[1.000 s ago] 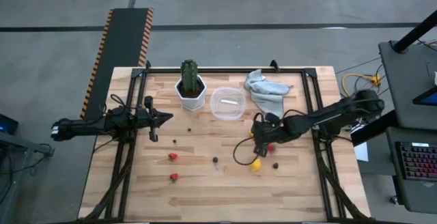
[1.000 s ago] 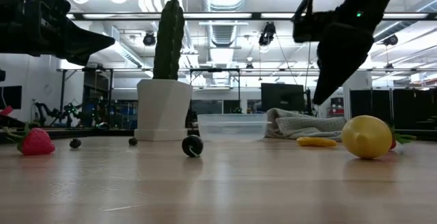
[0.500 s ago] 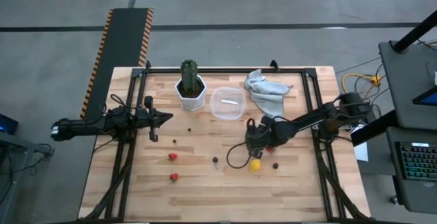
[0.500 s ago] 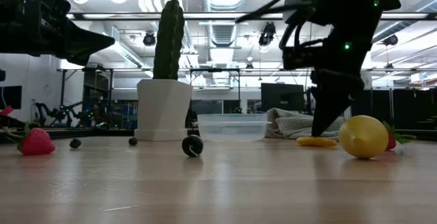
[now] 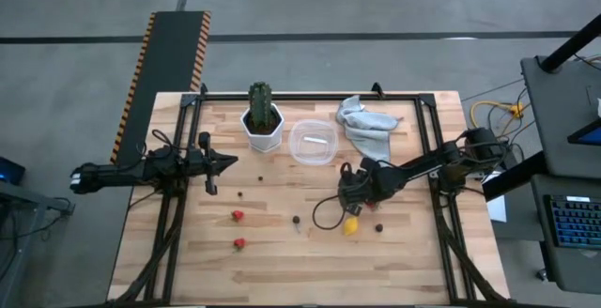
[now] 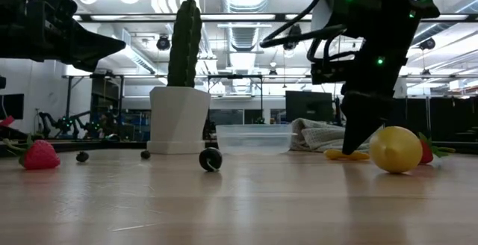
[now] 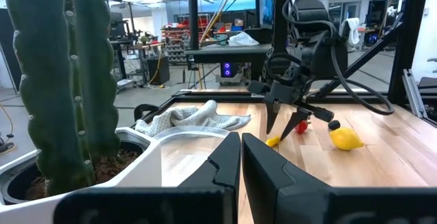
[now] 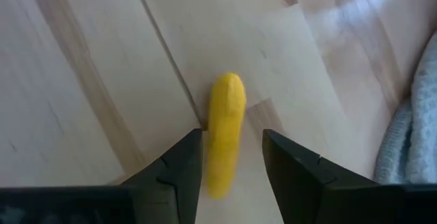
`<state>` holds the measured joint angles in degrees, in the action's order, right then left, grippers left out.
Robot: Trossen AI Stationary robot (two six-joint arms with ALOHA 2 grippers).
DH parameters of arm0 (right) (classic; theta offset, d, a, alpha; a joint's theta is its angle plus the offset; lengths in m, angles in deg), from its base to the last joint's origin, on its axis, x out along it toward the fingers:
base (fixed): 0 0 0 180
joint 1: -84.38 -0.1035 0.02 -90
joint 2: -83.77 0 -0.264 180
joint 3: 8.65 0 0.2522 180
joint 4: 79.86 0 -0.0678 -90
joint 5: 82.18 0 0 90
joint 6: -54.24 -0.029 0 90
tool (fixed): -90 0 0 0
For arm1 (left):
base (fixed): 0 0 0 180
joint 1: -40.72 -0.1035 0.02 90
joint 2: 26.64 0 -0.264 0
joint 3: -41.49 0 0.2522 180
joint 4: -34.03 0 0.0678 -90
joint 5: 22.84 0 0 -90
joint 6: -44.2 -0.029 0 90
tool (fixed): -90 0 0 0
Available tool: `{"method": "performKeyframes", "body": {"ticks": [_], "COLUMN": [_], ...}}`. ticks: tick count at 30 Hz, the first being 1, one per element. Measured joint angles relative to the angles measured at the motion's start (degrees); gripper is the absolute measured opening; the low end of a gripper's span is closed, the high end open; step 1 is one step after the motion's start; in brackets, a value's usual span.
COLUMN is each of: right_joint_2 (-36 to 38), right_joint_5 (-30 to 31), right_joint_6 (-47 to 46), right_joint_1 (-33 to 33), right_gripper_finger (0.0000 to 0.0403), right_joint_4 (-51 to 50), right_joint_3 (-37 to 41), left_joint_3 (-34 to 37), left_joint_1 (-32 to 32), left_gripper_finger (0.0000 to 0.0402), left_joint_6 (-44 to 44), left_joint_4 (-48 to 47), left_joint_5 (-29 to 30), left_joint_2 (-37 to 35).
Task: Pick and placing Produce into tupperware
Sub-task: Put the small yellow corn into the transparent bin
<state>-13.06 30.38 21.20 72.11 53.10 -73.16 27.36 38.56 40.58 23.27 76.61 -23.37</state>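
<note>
Both arms are dark, slim and jointed, built of matte black segments. The right arm [image 5: 441,161] carries loose black cables that loop off its wrist, and small green lights glow on its housing. Each black two-finger gripper [image 8: 229,159] ends in flat, angular, tapering fingers [image 7: 222,166].

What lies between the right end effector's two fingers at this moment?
The yellow-orange stick, lying on the bare wooden table, sits between the open fingers of the right end effector, seen in the right wrist view.
</note>
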Motion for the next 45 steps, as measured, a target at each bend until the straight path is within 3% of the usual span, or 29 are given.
{"method": "performKeyframes", "body": {"ticks": [21,28,38,45], "right_joint_2": [0.04,0.06,0.12,0.38], "right_joint_5": [-1.59,-3.68,-5.15,-4.95], "right_joint_6": [3.13,3.54,3.54,3.52], "right_joint_1": [1.47,2.42,3.19,3.23], "right_gripper_finger": [0.0124,0.0092,0.0016,0.0010], "right_joint_4": [2.39,2.79,3.09,3.22], "right_joint_3": [2.24,2.24,2.24,2.32], "left_joint_3": [0.00,0.00,0.00,0.00], "left_joint_1": [0.02,0.02,0.02,0.02], "left_gripper_finger": [0.0000,0.0000,0.0000,0.0000], "left_joint_6": [0.20,0.22,0.22,0.22], "left_joint_4": [-0.02,-0.02,-0.02,-0.02], "left_joint_5": [-0.03,-0.04,-0.04,-0.05], "left_joint_2": [-0.02,0.00,-0.01,-0.02]}}
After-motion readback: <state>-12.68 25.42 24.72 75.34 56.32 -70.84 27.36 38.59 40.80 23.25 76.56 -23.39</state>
